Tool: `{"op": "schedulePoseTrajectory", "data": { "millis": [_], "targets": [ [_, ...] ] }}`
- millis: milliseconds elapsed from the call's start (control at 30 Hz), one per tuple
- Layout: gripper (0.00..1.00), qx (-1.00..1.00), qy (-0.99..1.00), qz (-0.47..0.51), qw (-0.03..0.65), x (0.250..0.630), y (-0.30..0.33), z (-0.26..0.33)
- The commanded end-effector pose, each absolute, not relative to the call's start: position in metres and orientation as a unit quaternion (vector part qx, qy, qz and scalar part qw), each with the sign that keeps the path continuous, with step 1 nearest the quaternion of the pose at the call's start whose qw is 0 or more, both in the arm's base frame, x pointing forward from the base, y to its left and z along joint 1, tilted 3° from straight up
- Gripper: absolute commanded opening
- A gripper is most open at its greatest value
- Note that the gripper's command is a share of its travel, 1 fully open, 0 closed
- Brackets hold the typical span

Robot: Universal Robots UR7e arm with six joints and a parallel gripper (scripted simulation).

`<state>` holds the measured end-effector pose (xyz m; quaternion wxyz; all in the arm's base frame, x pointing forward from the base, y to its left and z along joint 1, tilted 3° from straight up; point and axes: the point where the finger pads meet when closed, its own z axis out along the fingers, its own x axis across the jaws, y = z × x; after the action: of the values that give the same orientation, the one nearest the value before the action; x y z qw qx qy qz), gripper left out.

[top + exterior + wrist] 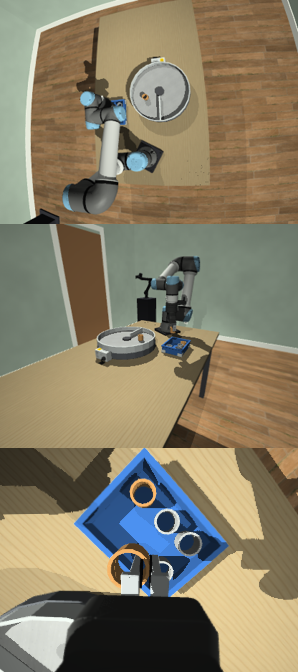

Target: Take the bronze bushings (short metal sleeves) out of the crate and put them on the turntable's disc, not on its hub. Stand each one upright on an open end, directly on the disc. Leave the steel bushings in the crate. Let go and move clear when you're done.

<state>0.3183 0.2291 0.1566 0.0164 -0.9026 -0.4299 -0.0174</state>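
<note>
My gripper [146,564] is shut on the wall of a bronze bushing [128,567] and holds it high above the blue crate [150,523]; it also shows in the side view [172,329]. In the crate one bronze bushing [143,492] stands at the far corner, with three steel bushings [166,521] [187,543] [165,569] along one side. Another bronze bushing [142,96] stands upright on the turntable's grey disc [160,90], left of the dark hub [159,90]. The crate [175,346] sits right of the turntable [126,342] in the side view.
A raised bar [160,106] runs from the hub to the disc's rim. A small control box [101,355] sits on the turntable's edge. The arm's black base plate [150,156] stands near the crate. The table edge [200,367] lies just beyond the crate.
</note>
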Motion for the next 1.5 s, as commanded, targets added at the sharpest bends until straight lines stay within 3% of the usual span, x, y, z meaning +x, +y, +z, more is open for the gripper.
{"op": "schedulePoseTrajectory", "data": {
  "millis": [0, 700, 1467],
  "targets": [
    [0.00, -0.903, -0.430, -0.018, 0.016, 0.319, 0.225, 0.157],
    [0.00, -0.903, -0.430, -0.018, 0.016, 0.327, 0.186, 0.155],
    [0.00, -0.903, -0.430, -0.018, 0.016, 0.347, 0.090, 0.151]
  ]
}}
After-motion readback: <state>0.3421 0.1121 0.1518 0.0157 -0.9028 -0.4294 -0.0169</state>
